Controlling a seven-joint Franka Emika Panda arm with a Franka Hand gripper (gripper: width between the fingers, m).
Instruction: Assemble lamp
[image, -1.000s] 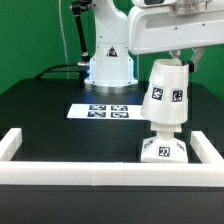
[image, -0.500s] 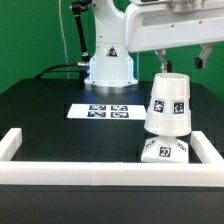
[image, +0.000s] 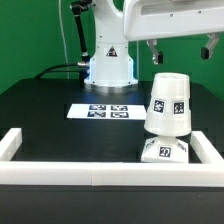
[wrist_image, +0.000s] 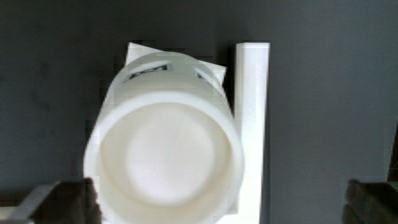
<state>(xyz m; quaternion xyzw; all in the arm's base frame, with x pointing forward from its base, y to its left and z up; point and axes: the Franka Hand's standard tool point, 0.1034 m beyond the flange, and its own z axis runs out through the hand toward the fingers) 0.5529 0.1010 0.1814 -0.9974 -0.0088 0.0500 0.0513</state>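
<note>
black table (image: 60, 135) fills the exterior view, white rails (image: 60, 172) edging its near side and running up at both ends. robot arm base (image: 108, 55) sits at 12 o'clock behind the marker board (image: 103, 111), which lies flat near center. lamp shade (image: 167, 103) stands at about 4 o'clock from the board, wide end down, narrow end up, resting over the square base (image: 165, 150) and tilted slightly; base sits just beside the right-hand rail. two tags show on the shade, three on the base. bulb not visible. gripper (image: 180, 49) hangs directly above the shade at 12 o'clock from it, fingers spread apart, holding nothing, clear of the shade top. wrist view looks down on shade (wrist_image: 169, 150) with rail (wrist_image: 254, 130) alongside, finger tips (wrist_image: 50, 200) at either side
</note>
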